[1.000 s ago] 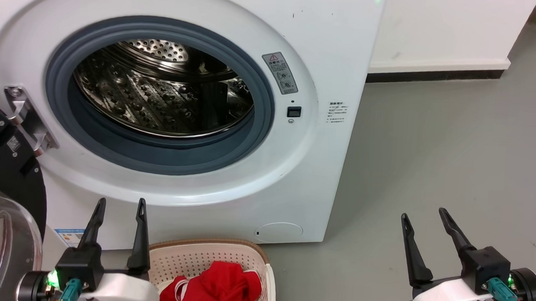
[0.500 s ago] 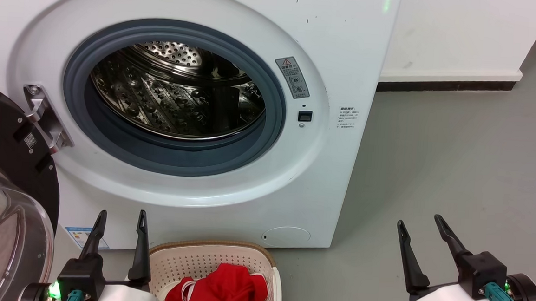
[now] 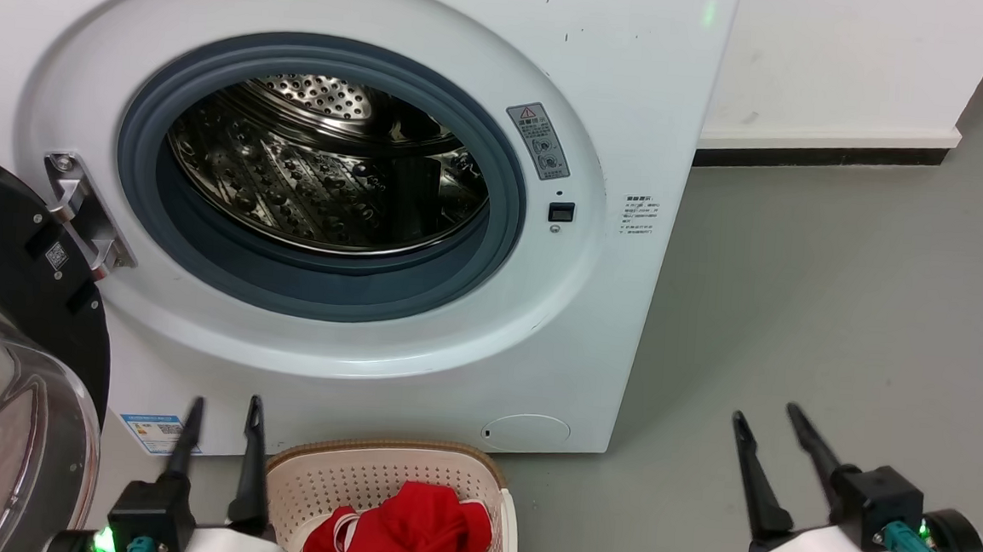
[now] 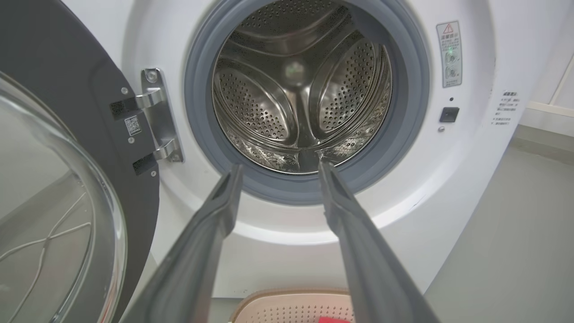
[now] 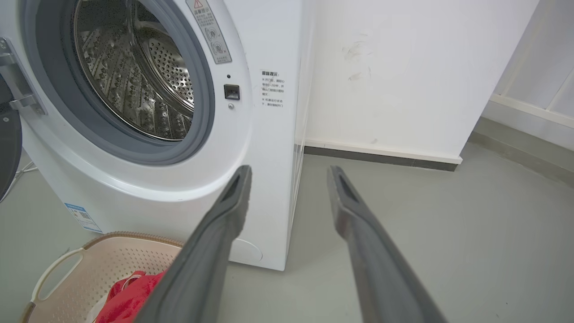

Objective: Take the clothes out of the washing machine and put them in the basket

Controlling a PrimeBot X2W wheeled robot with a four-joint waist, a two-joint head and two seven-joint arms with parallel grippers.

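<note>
From the head camera, the washing machine stands with its round door swung wide to the left. Its steel drum is bare as far as I can see. The red clothes lie heaped in the cream basket, which sits on the floor at the foot of the machine, under the opening. The left end effector hovers just beside the basket's left rim, fingers apart and holding nothing. The right end effector hangs well off to the right over bare floor, likewise parted and empty.

Against a second ago the whole picture has slid, so the head has turned. Beyond that, both end effectors sit a little lower and their fingers have narrowed slightly. The clothes have not stirred.

The left wrist camera looks past the left end effector straight into the drum: perforated paddles and back wall, nothing red. The basket's rim and a sliver of red show at the bottom edge.

The right wrist camera has the right end effector aimed at the machine's right front corner. The basket with its red heap is at lower left.

I'd judge the load is out and delivered, and the arms are settling back. The only doubt is the drum's near lip, behind the grey rubber ring.
</note>
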